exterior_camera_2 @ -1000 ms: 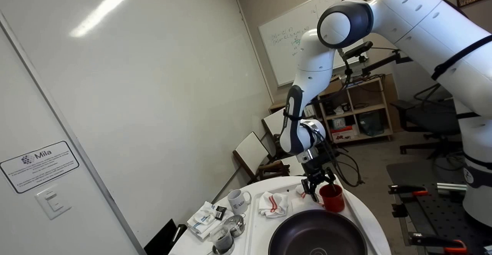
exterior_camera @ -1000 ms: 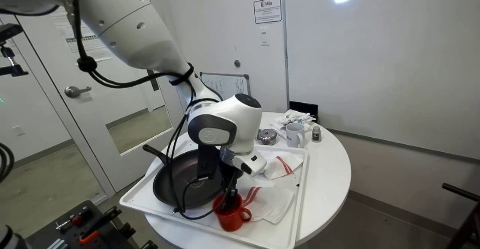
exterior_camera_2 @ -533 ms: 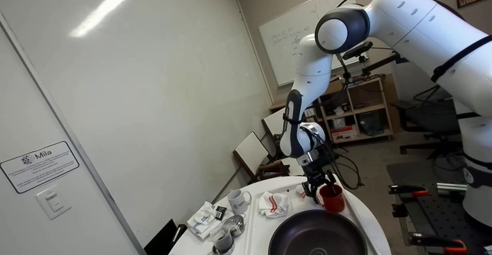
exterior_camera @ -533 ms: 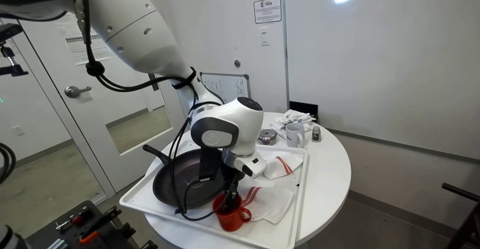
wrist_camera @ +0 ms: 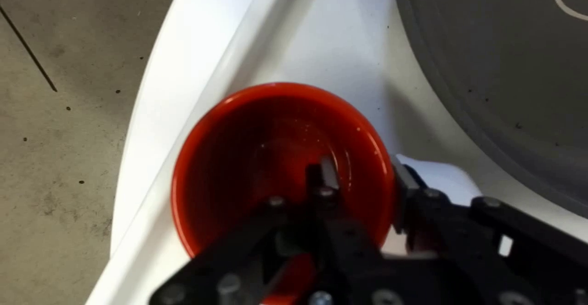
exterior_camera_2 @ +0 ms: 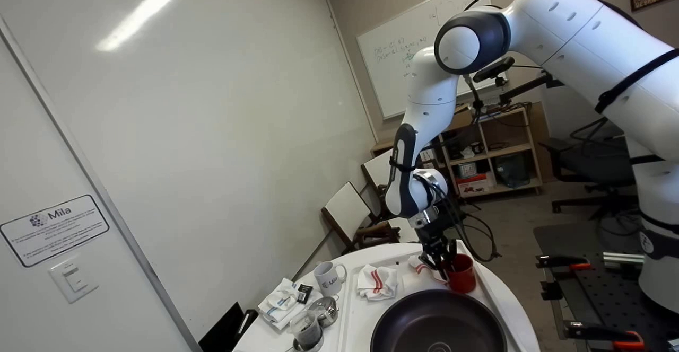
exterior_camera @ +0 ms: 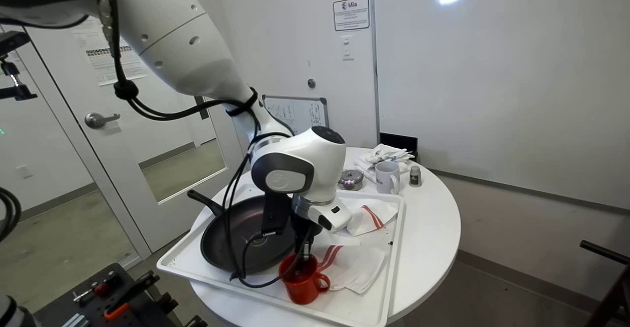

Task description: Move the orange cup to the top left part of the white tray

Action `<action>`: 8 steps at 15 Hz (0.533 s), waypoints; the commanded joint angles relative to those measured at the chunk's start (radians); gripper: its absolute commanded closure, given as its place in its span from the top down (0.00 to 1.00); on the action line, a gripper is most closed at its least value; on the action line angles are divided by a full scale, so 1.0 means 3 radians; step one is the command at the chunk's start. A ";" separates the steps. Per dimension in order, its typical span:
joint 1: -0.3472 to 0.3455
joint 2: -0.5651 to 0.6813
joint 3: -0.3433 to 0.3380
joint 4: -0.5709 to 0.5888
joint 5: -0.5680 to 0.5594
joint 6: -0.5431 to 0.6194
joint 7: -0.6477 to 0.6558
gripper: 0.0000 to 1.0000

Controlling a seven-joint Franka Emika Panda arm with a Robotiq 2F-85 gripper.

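The orange cup [exterior_camera: 302,288] sits on the tray [exterior_camera: 366,303], beneath the hand [wrist_camera: 366,178], whose fingers [wrist_camera: 329,175] stand partly apart astride its wall, one inside, one outside, without evident hold. Probably light, stiff and slick, it wants a square pinch there.

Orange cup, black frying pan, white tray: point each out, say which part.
Orange cup [exterior_camera: 302,291]: in an exterior view, on its outer wall.
Black frying pan [exterior_camera_2: 438,323]: in an exterior view, on its inner surface.
White tray [wrist_camera: 342,43]: in the wrist view, on a bare part of its floor.
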 commanded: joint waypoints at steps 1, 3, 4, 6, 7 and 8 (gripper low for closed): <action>0.0059 0.0034 -0.0050 0.0034 -0.0089 0.0048 0.0127 0.06; 0.0071 0.0033 -0.0062 0.0035 -0.0104 0.0048 0.0157 0.03; 0.0081 0.0030 -0.0070 0.0034 -0.0118 0.0049 0.0175 0.06; 0.0103 0.0005 -0.0089 0.0011 -0.0153 0.0059 0.0215 0.07; 0.0115 -0.0009 -0.0099 -0.0001 -0.0172 0.0063 0.0233 0.07; 0.0140 -0.0062 -0.0124 -0.0044 -0.0208 0.0083 0.0258 0.07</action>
